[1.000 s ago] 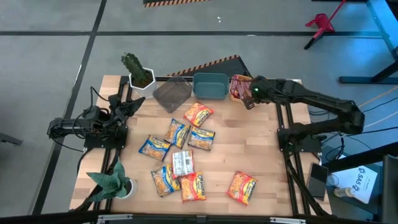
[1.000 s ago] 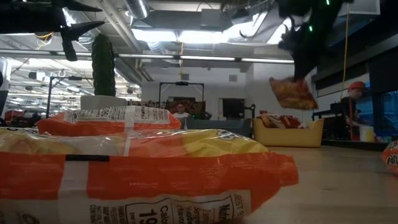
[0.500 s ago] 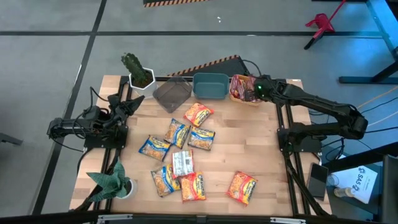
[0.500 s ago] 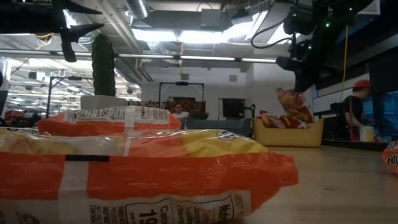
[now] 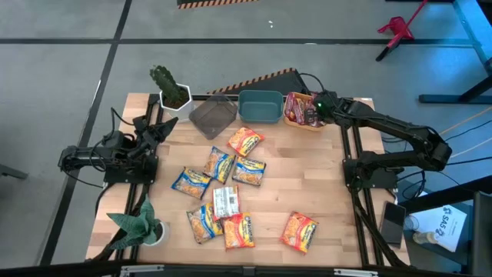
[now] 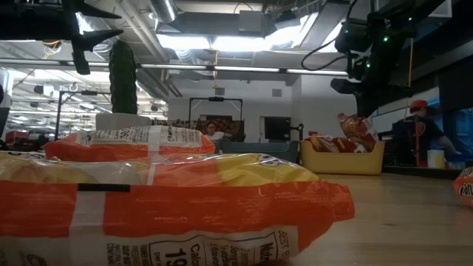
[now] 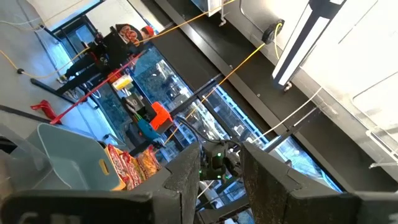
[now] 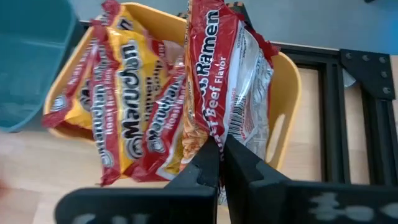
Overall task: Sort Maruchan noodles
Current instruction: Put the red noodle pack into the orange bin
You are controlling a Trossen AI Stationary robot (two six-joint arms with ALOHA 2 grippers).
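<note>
I am counting eight Maruchan packets lying loose on the wooden table: three orange-yellow ones, four blue-and-yellow, and one silver-white packet in the middle of the spread. Three bins are sitting in a row along the far edge. The grey bin and the teal bin are showing nothing inside. The yellow bin is holding the red beef-flavor packs; in my right wrist view I am seeing at least two red packets leaning inside it.

My right gripper is hanging over the yellow bin with its fingers pinched together on the edge of another red beef packet, which is dangling into the bin beside the others.

My left gripper is waiting near the table's left edge, just beside the potted cactus, fingers spread apart and holding nothing. A second potted plant is standing at the near left corner.
</note>
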